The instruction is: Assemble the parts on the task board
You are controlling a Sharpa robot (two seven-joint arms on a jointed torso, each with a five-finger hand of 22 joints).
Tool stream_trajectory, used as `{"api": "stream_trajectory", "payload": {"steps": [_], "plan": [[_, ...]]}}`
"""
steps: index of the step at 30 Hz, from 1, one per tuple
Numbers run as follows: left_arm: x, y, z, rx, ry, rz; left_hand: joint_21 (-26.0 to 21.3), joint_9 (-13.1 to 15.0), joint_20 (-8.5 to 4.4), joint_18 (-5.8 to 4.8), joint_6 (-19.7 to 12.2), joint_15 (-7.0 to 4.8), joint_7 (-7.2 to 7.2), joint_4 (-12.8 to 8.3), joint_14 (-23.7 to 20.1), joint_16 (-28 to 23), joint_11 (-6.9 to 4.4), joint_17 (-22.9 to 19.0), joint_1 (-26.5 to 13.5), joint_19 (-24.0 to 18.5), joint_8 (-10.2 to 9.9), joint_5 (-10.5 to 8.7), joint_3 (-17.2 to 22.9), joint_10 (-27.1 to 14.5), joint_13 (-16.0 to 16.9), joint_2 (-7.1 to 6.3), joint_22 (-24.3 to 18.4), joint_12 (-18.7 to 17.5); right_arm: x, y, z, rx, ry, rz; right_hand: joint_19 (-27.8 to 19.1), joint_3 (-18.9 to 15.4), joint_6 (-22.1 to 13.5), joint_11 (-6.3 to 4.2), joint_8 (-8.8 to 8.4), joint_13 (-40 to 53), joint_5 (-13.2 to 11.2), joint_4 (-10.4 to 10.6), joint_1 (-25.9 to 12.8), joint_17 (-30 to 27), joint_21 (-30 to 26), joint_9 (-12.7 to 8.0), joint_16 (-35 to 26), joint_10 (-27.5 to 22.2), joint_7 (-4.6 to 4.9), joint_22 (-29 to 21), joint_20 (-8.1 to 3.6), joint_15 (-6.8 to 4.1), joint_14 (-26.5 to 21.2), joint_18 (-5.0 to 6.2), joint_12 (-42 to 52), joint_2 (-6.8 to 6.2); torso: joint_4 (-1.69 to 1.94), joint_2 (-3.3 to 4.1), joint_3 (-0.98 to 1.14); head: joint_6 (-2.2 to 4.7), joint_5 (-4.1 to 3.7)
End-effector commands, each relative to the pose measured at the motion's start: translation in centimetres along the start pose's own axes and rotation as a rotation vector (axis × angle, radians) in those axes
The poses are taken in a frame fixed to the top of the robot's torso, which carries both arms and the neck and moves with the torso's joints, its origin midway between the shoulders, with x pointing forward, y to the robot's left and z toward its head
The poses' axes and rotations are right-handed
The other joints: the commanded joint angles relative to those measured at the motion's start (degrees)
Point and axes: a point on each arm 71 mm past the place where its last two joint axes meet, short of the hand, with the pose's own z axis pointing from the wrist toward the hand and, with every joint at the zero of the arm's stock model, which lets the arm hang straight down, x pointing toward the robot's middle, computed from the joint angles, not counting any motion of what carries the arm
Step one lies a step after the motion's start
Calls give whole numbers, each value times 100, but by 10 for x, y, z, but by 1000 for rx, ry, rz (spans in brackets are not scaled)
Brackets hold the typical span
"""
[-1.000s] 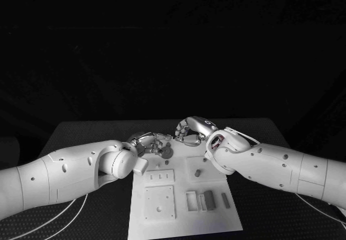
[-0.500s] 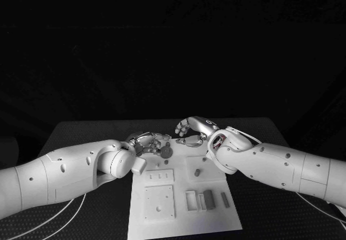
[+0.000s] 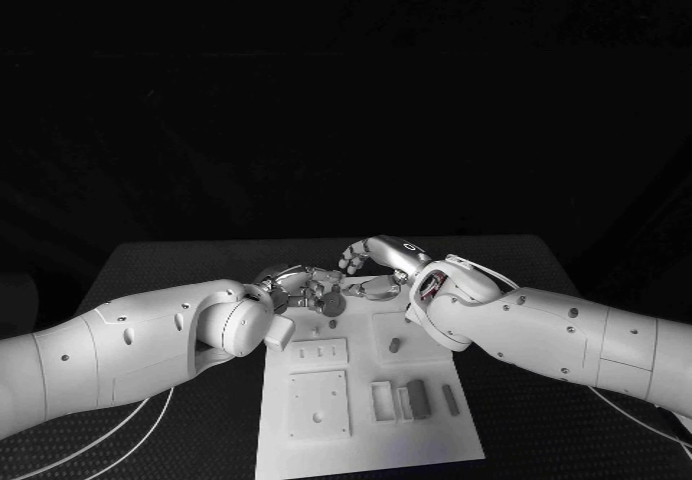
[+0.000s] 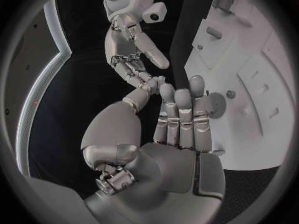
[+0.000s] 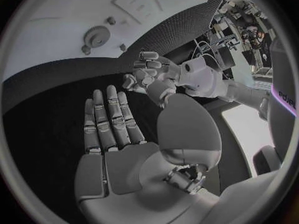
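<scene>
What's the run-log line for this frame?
left hand: closed on a small part, over far end of task board | right hand: open, beside it | gear: on board, not held | parts: unassembled

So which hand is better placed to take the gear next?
Probably the left hand, once it is free: its fingertips reach over the board's far edge, right beside the gear. The right hand is open with flat fingers, over the far end of the board.

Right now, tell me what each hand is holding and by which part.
The left hand holds a small part between thumb and fingertip; the right hand holds nothing. The left hand's fingers are curled, and the right hand shows straight fingers with a bare palm near the far end of the board.
</scene>
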Motion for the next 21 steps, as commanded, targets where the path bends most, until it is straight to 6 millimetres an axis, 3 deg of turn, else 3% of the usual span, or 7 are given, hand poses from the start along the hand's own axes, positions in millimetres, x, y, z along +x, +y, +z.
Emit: {"api": "stream_trajectory", "payload": {"steps": [1, 10, 21], "plan": [[5, 0, 0, -2, 35, -8, -36, -31, -29, -81, 192, -26, 129, 5, -20, 40, -3, -8, 226, -6, -40, -42, 2, -8, 4, 197, 82, -29, 2, 4, 1, -39, 13, 5, -46, -11, -16, -10, 16, -5, -3, 15, 13, 11, -25, 11, -27, -25, -19, 55, 4, 2, -20, -98, -11, -23, -1, 1, -4, -4, -2], [11, 0, 0, -8, 72, -9, -46, -68, -26, -82, 207, -32, 130, 5, -37, 55, -2, -15, 229, -24, -57, -93, -2, -29, 13, 195, 86, -25, 2, 5, 3, -40, -4, -1, 68, 26, 182, -92, 169, 32, -3, 3, 74, 84, -2, 97, 52, 143, -116, 120, -19, -61, 121, -65, 90, 180, 5, 1, -1, -5, -7], [11, 1, 0, -16, 89, -8, -55, -99, -19, -82, 219, -33, 133, 7, -63, 64, 2, -21, 223, -44, -71, -105, -7, -59, 21, 198, 90, -26, 4, 5, 2, -53, -21, -30, 164, 95, 597, -208, 417, 95, -2, -30, 376, 148, -46, 240, 77, 381, -319, 113, -30, -97, 197, -37, 224, 427, 2, 3, 5, -19, 4]]}}
